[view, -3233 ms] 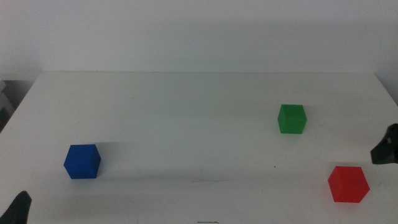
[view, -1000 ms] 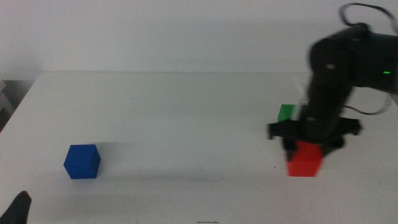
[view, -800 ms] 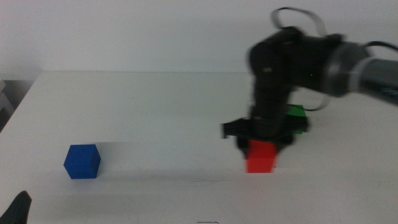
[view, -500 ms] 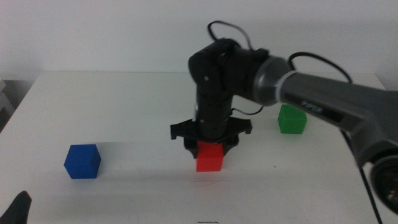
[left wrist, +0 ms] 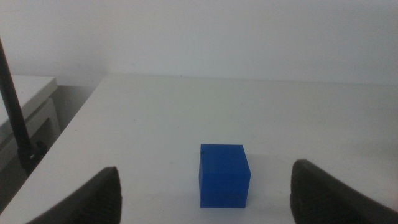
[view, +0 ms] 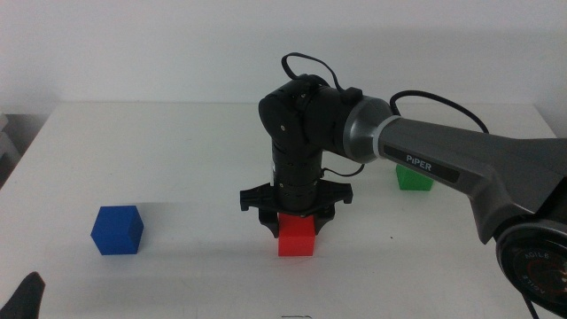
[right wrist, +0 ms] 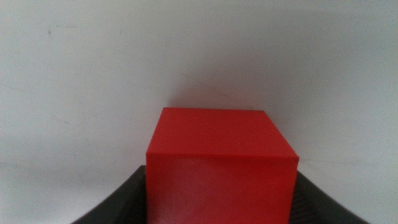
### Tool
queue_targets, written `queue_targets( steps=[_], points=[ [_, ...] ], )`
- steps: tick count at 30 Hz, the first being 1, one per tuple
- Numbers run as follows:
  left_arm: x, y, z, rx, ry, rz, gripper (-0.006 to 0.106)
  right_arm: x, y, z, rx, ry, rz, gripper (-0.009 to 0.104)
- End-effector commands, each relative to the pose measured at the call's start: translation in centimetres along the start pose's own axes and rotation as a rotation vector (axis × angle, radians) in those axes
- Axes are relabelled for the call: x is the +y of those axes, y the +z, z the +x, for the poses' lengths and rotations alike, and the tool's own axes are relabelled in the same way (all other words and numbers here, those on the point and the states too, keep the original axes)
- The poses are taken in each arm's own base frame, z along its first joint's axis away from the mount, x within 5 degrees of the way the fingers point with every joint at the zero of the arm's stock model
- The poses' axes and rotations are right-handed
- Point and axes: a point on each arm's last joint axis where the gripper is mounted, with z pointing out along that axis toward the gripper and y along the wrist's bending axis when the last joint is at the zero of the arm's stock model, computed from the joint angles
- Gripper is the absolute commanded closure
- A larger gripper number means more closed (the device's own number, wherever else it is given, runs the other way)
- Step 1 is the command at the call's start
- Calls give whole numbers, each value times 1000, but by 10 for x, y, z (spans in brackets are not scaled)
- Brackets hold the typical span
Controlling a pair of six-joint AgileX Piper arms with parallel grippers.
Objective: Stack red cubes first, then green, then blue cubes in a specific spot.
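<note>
Red cube (view: 296,237) sits square between my right gripper's (view: 295,221) fingers, clamped from both sides at lower centre of the middle view, faces level, no long axis. My left gripper (left wrist: 205,190) waits spread wide before the blue cube (view: 117,229) at lower left. Green cube (view: 414,178) peeks behind my arm. White matte table (view: 177,151), pale wall.

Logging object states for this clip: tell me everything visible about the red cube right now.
The red cube is a small, solid, bright red block with plain matte faces, no marks or damage visible. It sits upright and square, near the middle of the white table, seemingly resting on it. The right hand stands directly over it, its dark jaws flanking the cube's sides in the right wrist view. The blue and green cubes sit apart from it, nothing stacked on it.
</note>
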Motion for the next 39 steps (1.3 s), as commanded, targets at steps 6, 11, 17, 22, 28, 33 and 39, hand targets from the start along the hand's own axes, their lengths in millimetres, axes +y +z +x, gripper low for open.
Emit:
queue_targets(
  steps=[6,11,17,22,28,33,39],
  points=[
    [-1,-2,-9,-104,-19,15,8,-7,-37,1,-30,0,15,24],
    [-1,-2,-9,-104,-19,15,8,-7,-37,1,-32,18,15,2],
    [-1,-2,-9,-104,-19,15,8,-7,-37,1,-30,-13,16,1],
    [-1,-2,-9,-104,-19,15,8,-7,-37,0,-42,37,24,1],
    [-1,-2,-9,-104,-19,15,8,-12,-37,-4,-84,82,68,1],
    [-1,-2,-9,-104,-19,15,8,-11,-37,-4,-80,81,63,1],
    [-1,-2,-9,-104,-19,15,8,-9,-42,-3,-68,71,35,1]
  ],
)
